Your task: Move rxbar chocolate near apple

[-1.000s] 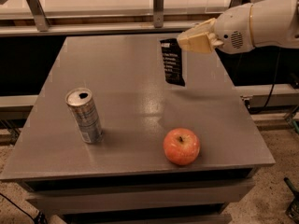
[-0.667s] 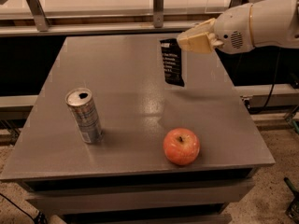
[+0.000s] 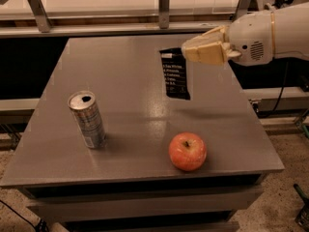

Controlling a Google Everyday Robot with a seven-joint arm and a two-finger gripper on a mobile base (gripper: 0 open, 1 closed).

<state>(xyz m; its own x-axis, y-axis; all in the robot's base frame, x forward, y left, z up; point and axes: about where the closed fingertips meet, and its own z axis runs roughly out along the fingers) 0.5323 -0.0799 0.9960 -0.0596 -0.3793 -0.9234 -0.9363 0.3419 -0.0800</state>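
Note:
The rxbar chocolate point(image 3: 175, 75) is a flat black wrapper with white text, in the camera view over the table's far right part. My gripper point(image 3: 189, 50) comes in from the right and is shut on the bar's top right corner, so the bar hangs down from it. The apple point(image 3: 187, 151), red-orange with a stem dimple, sits on the table near the front right edge, well below the bar and apart from it.
A silver drink can point(image 3: 87, 119) stands upright on the left front part of the grey table point(image 3: 120, 76). A rail with metal posts point(image 3: 164, 6) runs behind the table. The table's right edge lies under my arm point(image 3: 270, 30).
My gripper and the bar have moved together a little toward the front of the table, closer to the apple. The can and the apple have not moved.

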